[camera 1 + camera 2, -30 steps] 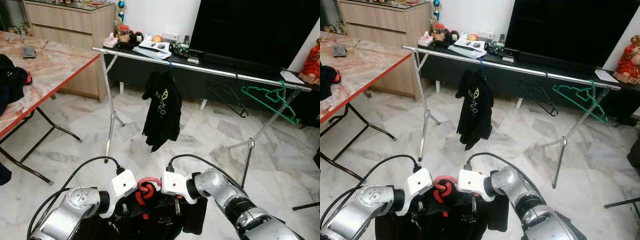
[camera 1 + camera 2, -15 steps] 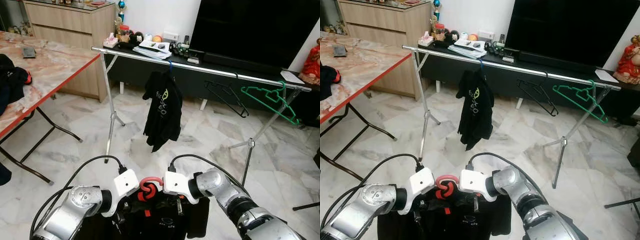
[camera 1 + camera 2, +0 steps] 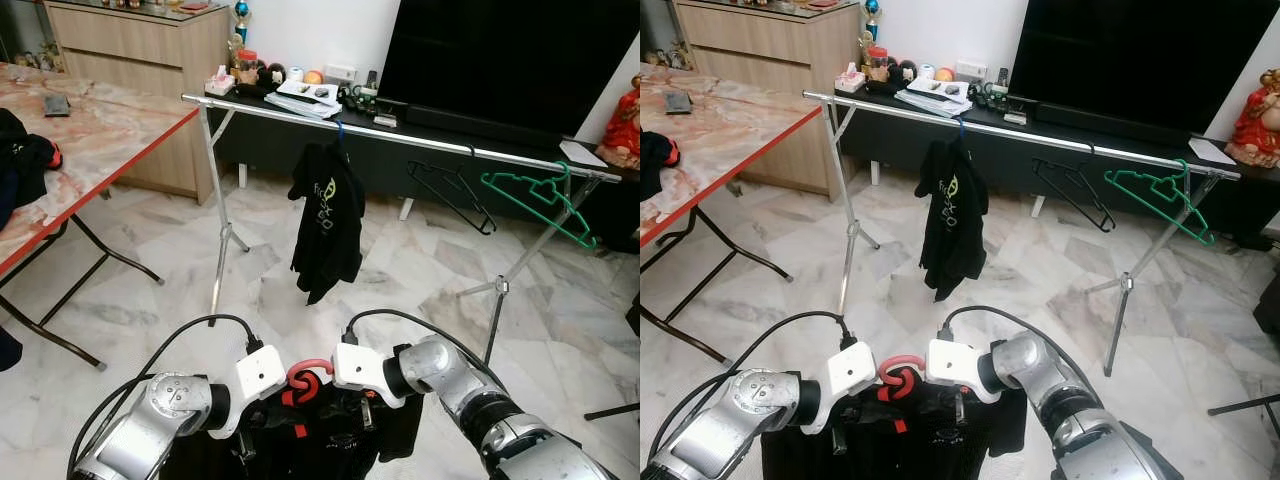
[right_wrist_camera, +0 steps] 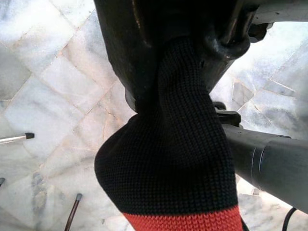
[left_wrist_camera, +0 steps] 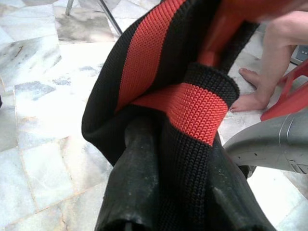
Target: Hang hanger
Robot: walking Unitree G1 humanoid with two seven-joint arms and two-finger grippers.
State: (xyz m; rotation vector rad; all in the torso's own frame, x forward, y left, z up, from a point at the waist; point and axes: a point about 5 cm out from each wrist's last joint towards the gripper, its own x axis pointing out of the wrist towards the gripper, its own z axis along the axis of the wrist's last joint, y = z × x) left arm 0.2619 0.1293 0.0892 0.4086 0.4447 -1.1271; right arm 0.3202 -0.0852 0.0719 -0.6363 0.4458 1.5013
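A red hanger (image 3: 305, 380) carries a black garment (image 3: 335, 445) with a red-striped knit collar (image 5: 192, 108), held low in front of me. My left gripper (image 5: 178, 192) is shut on the collar fabric from the left, and one black finger (image 5: 139, 183) lies alongside the knit. From the right, my right gripper (image 4: 180, 53) is shut on the same black knit (image 4: 178, 159). The red hook pokes up between the two white wrist housings. The silver clothes rail (image 3: 400, 135) stands further ahead across the room.
On the rail hang a black T-shirt (image 3: 327, 220), a black hanger (image 3: 455, 195) and a green hanger (image 3: 545, 200). A marble-topped folding table (image 3: 80, 150) stands at the left. A person's bare foot (image 5: 250, 101) and a red stool leg (image 5: 288, 96) are close by on the marble floor.
Both grippers with the hanger and garment have moved a little to the right. The rail and its clothes look the same.
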